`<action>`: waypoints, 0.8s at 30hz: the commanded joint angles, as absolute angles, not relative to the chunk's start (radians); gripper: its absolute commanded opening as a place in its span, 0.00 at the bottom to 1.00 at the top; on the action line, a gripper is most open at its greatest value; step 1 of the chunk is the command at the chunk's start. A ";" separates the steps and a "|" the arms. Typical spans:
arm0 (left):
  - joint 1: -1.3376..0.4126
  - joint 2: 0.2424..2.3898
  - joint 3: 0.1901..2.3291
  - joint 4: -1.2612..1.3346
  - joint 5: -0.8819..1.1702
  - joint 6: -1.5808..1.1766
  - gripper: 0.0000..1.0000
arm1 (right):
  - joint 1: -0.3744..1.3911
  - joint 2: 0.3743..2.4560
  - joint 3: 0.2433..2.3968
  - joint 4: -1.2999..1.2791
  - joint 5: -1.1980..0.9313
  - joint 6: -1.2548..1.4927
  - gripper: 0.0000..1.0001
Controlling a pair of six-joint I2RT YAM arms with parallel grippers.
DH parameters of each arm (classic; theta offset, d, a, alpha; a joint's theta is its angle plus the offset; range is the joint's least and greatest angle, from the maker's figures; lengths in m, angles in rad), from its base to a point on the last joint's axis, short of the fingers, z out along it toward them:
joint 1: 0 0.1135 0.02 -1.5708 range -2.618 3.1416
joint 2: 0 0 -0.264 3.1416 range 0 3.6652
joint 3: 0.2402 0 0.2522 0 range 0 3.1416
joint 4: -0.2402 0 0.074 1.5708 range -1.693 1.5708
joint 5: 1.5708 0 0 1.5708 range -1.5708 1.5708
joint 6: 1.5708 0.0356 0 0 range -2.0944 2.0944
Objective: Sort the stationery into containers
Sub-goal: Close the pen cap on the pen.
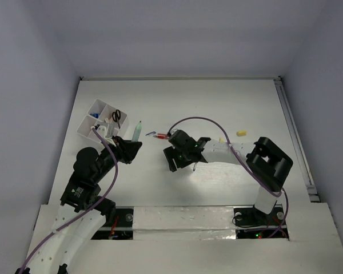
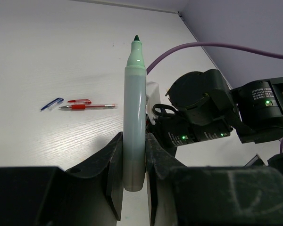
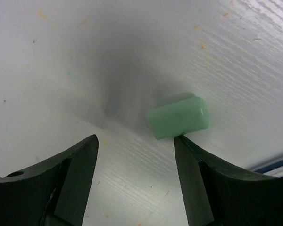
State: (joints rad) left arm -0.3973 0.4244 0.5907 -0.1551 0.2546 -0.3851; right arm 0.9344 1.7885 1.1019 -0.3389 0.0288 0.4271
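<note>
- Left wrist view: your left gripper (image 2: 134, 162) is clamped tight on the lower barrel of the pale green marker (image 2: 134, 108), which stands upright between the fingers, tip up.
- Right wrist view: your right gripper (image 3: 135, 141) is spread wide and holds nothing. The green marker cap lies on the table (image 3: 61, 56), just off one fingertip.
- Top view: the white organiser box (image 1: 87, 127) sits far left, just beyond the left gripper, with the scissors (image 1: 116, 117) in one compartment.
- The thin red pen (image 2: 87, 107) lies flat between the arms.

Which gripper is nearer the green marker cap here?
Right. The right gripper stands open right at the green marker cap, which lies by one fingertip. The left gripper is apart, shut on the pale green marker.
</note>
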 commanded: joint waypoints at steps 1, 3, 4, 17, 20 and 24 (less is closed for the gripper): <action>-0.393 0.428 0.623 -0.103 0.267 -0.382 0.00 | 0.919 1.813 1.124 -0.391 0.114 0.433 0.72; -0.393 0.426 0.621 -0.103 0.267 -0.382 0.00 | 0.919 1.815 1.129 -0.387 0.110 0.431 0.72; -0.393 0.425 0.621 -0.104 0.267 -0.382 0.00 | 0.919 1.816 1.135 -0.387 0.109 0.431 0.72; -0.393 0.422 0.621 -0.101 0.267 -0.382 0.00 | 0.919 1.893 1.226 -0.472 0.205 0.430 0.60; -0.393 0.420 0.621 -0.101 0.268 -0.382 0.00 | 0.919 1.910 1.244 -0.488 0.215 0.431 0.56; -0.393 0.420 0.621 -0.101 0.270 -0.383 0.00 | 0.919 1.937 1.269 -0.517 0.256 0.428 0.56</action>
State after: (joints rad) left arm -0.3973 0.4240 0.5907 -0.1547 0.2584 -0.3851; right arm 0.9241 1.8896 1.2434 -0.4652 0.1909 0.4267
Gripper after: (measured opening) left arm 0.156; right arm 0.559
